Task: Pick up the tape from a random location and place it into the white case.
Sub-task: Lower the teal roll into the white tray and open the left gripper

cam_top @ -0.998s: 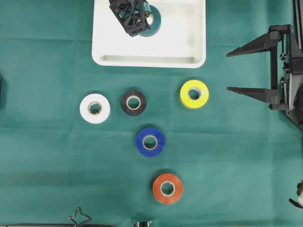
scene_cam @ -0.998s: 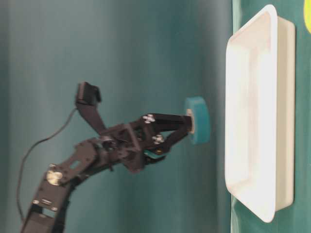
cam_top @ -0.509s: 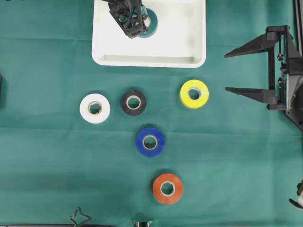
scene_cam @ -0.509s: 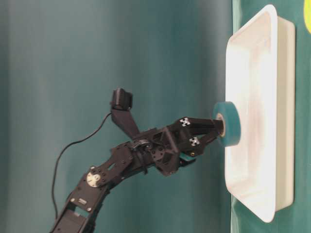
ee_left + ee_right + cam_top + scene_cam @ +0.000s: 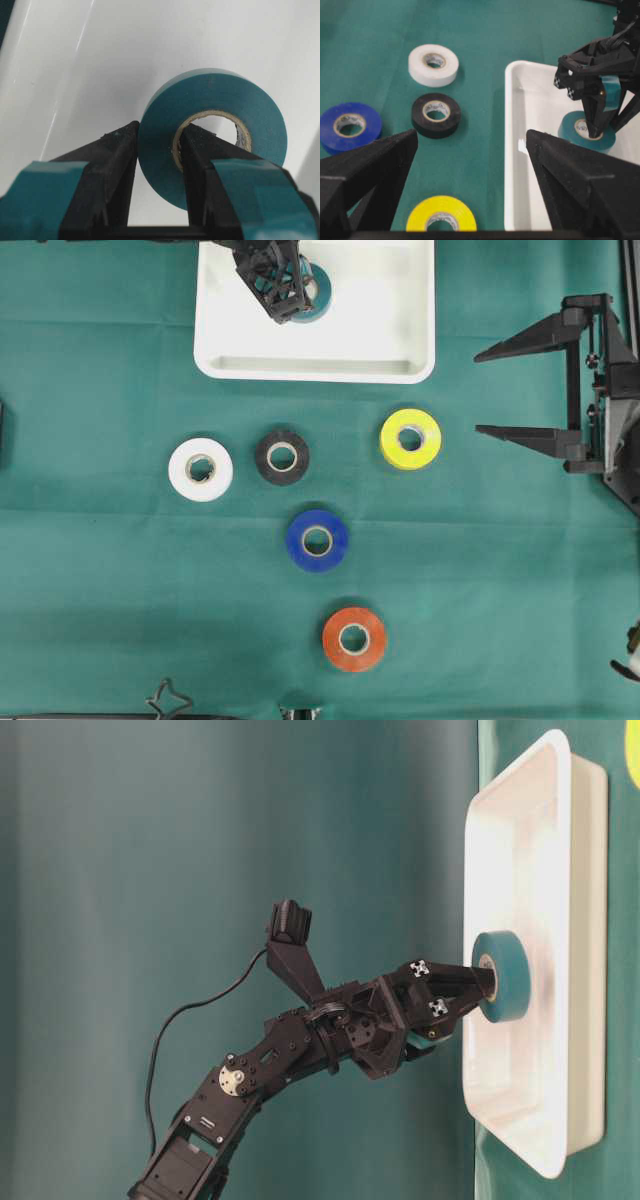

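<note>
A teal tape (image 5: 322, 302) roll is inside the white case (image 5: 315, 370), near the middle of its length. My left gripper (image 5: 292, 302) is shut on it, one finger through the core and the other against the outer wall (image 5: 220, 92). In the table-level view the tape (image 5: 505, 975) is below the case's rim (image 5: 585, 920). Whether it touches the floor I cannot tell. My right gripper (image 5: 480, 392) hangs open at the right, away from the case, with nothing between its fingers.
Several other rolls lie flat on the green cloth in front of the case: white (image 5: 200, 469), black (image 5: 282, 457), yellow (image 5: 410, 438), blue (image 5: 317, 539) and orange-red (image 5: 353, 639). The yellow roll (image 5: 441, 217) lies just outside the case's side wall (image 5: 510, 150).
My left gripper has carried the teal tape from well above the case down inside its rim. The right arm and the loose rolls have not moved.
</note>
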You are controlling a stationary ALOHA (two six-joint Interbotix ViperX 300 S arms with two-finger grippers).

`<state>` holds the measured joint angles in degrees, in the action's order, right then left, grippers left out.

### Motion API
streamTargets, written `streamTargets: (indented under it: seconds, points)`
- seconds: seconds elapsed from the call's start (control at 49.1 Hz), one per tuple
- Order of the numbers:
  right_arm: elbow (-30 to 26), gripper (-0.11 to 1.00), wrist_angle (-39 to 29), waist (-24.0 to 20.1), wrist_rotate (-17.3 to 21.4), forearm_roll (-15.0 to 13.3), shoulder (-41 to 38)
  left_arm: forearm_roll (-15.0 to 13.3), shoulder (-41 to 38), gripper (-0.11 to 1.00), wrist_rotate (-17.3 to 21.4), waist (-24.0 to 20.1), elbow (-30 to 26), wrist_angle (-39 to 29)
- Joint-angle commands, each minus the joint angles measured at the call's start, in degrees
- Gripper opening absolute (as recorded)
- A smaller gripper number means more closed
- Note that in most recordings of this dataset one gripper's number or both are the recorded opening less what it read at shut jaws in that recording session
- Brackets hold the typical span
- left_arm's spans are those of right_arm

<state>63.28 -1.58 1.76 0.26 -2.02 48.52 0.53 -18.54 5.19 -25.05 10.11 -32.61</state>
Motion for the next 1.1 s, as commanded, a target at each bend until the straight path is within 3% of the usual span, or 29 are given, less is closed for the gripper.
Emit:
streamTargets:
  seconds: [0.0, 0.448, 0.509, 0.651, 0.733, 1.079]
  points:
    - [-1.32, 0.91, 0.53, -0.09, 0.00, -0.09, -0.18, -0.09, 1.14, 0.20, 0.00, -0.09, -0.62, 0.18]
    - [-1.41, 0.91, 0.62, -0.09, 0.09, -0.09, -0.18, -0.26, 1.23, 0.22, -0.18, -0.09, -0.62, 0.44]
    - [-1.41, 0.91, 0.62, -0.09, 0.09, -0.09, -0.18, -0.18, 1.23, 0.33, -0.26, -0.09, -0.62, 0.44]
    - [-1.41, 0.91, 0.79, -0.09, 0.09, -0.09, -0.18, -0.18, 1.23, 0.77, -0.35, -0.18, -0.62, 0.44]
    - [-1.41, 0.91, 0.88, -0.09, 0.09, -0.09, -0.18, -0.18, 1.23, 0.95, -0.26, -0.09, -0.62, 0.09]
    - [-1.41, 0.91, 1.05, -0.09, 0.09, -0.09, -0.18, -0.18, 1.32, 0.96, -0.18, -0.18, -0.79, 0.09]
